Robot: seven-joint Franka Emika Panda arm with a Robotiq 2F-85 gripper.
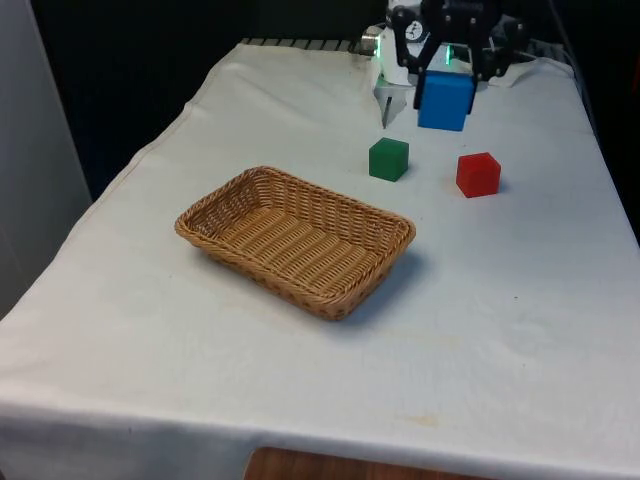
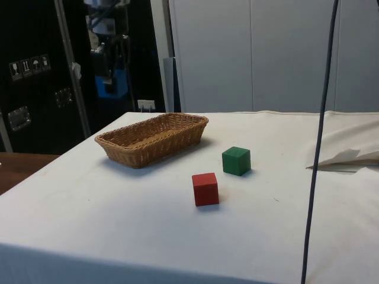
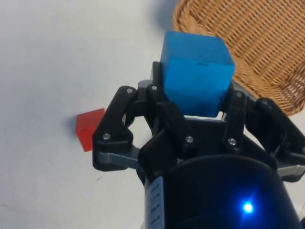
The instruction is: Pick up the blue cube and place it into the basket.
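The end effector [image 1: 446, 62] hangs in the air above the tabletop [image 1: 520, 330], its two fingers clamped on the blue cube [image 1: 444, 99]. In the wrist view the cube [image 3: 197, 72] sits squarely between the black fingers [image 3: 160, 102], its faces pressed from both sides and only its end sticking out past the fingertips. The cube is clear of the cloth, well above the other things.

Below the end effector and slightly toward the front view's left stands the green cube [image 1: 388, 159] on the cloth; just beside that, toward the front view's right, stands the red cube [image 1: 478, 174], apart from it. The side view shows the red cube [image 2: 205, 189] and green cube [image 2: 236, 160] near each other but not touching.

The wicker basket [image 1: 296, 239] lies well away from the end effector, nearer the camera in the front view. In the side view the held cube [image 2: 113, 83] seems to hang high above the basket's [image 2: 153, 138] left end, though the dark background makes this hard to judge.
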